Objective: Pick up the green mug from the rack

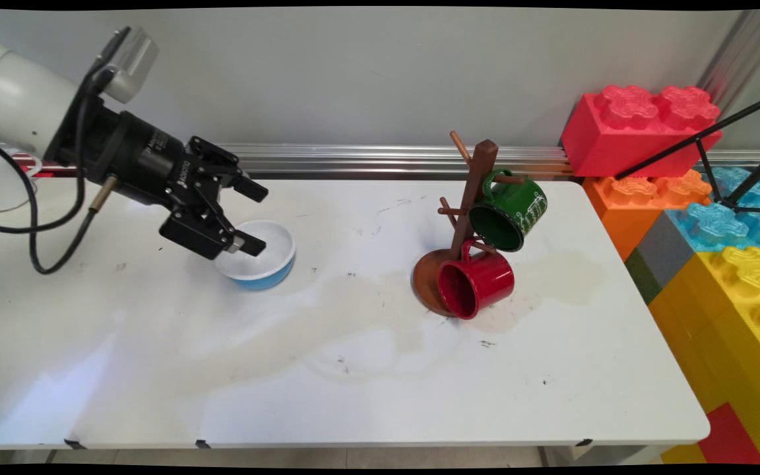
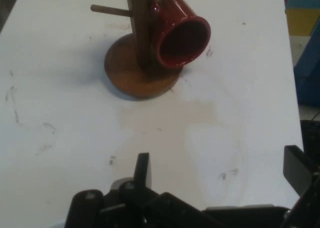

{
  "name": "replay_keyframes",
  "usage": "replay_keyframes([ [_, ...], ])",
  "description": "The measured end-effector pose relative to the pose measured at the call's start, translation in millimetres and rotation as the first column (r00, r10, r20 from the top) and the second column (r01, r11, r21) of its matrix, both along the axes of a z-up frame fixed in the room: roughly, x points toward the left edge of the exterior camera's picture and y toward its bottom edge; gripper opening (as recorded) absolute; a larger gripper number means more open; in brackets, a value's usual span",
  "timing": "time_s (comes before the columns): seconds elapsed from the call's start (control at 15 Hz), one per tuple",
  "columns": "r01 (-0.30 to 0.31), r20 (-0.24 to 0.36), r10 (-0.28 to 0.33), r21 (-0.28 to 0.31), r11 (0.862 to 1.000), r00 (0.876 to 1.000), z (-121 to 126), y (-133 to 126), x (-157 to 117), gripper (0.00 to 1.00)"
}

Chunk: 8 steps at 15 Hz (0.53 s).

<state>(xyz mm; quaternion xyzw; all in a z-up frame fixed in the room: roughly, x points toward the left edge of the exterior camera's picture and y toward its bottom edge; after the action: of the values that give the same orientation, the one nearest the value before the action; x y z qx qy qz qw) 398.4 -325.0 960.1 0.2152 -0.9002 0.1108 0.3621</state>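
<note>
**Open pincer over blue bowl, mug tree off to one side**

The black two-finger pincer (image 1: 248,216) hangs tilted well above the blue bowl with a white inside (image 1: 258,256), fingers spread wide and holding nothing. In the main view the lower finger tip shows over the bowl's inside; it does not touch. The bowl does not show in the hand view beyond a possible sliver at the bottom edge.

Landmark: the bowl, on the white tabletop (image 1: 353,369). Well apart from it, toward the table's block end, stands a brown wooden mug tree with round base (image 1: 469,198). A red enamel mug (image 1: 475,284) hangs low on it, mouth facing the camera, resting near the base. A green enamel mug with white markings (image 1: 508,211) hangs higher.

Risk, as a judgement: if the pincer comes down, the lower finger could clip the rim and tip or slide the light bowl. Black cables (image 1: 30,218) dangle behind the wrist and may drag.

Beyond the mug tree: stacked big toy blocks (image 1: 703,218), red, orange, blue, yellow. Nothing stands between bowl and mug tree; only stains there.
</note>
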Motion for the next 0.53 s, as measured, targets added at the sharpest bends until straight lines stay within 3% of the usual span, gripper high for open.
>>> replay_keyframes([
  [0.53,-0.084,-0.008,0.085,0.075,0.994,0.996,3.2,-10.9,-63.8,1.00],
])
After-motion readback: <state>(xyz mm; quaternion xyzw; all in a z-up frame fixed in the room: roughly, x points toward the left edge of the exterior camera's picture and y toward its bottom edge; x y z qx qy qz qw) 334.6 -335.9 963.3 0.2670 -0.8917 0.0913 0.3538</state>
